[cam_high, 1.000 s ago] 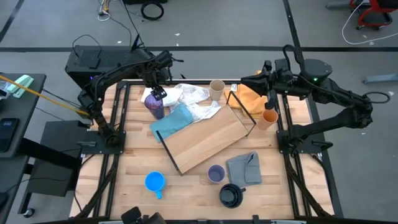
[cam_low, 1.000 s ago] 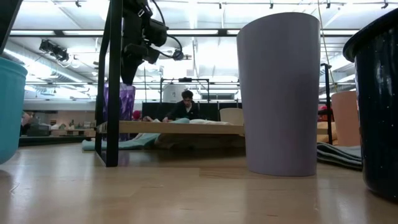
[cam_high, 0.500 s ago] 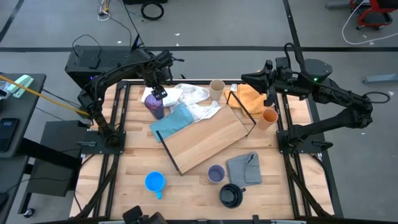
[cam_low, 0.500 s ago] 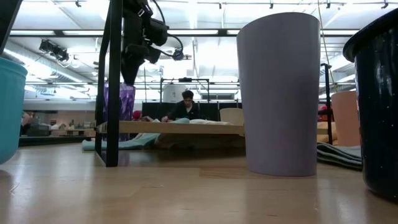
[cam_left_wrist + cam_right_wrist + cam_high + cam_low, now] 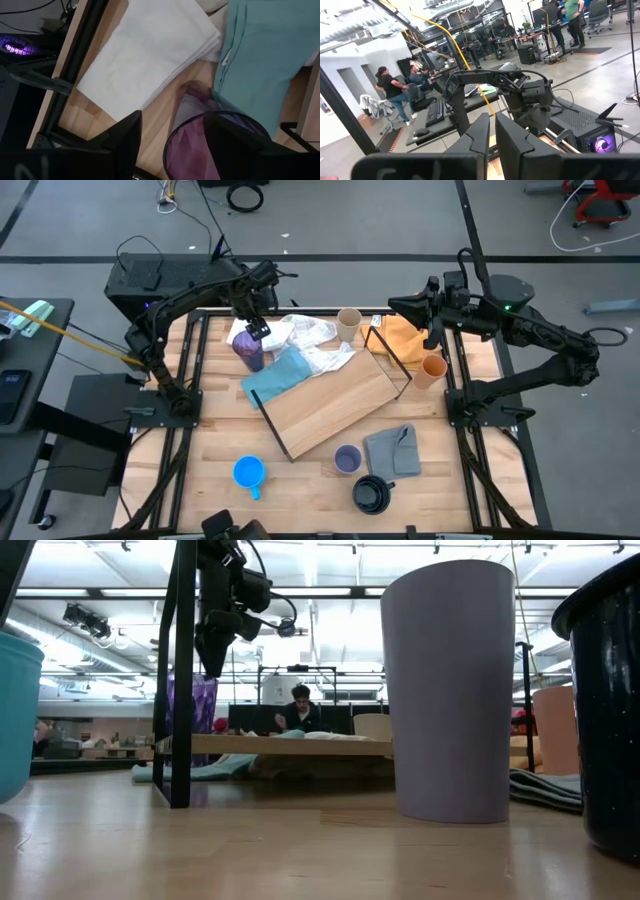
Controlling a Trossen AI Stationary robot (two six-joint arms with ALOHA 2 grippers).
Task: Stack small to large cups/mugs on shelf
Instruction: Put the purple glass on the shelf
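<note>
Above the dark purple tumbler (image 5: 249, 351), at the table's far left, the left gripper (image 5: 256, 329) hangs with its fingers about half open. In the left wrist view the two dark fingers (image 5: 125, 137) straddle the tumbler's rim from above; no contact visible, nothing held. The tumbler stands upright on the slatted tabletop (image 5: 220, 435), touching a teal cloth (image 5: 283, 373) and just beside a white cloth (image 5: 290, 332).

Right gripper (image 5: 396, 305): raised over the far right edge, above the orange cloth (image 5: 402, 335), pointing toward the left arm. Its fingers (image 5: 479, 132) sit nearly together, a narrow gap between them, holding nothing.

The shelf (image 5: 333, 405) lies diagonally mid-table, board bare, black frame rods at both ends. Beige cup (image 5: 348, 325) stands upright by the shelf's far corner, beside the white cloth. Orange cup (image 5: 433, 367) stands near the shelf's right end rods.

Near side of table: lavender cup (image 5: 347, 459) just beside the grey cloth square (image 5: 392, 450); black mug (image 5: 372, 495) close to both; bright blue mug (image 5: 249, 473) well apart to the left.

Low view: a person (image 5: 297, 710) sits beyond the table.
</note>
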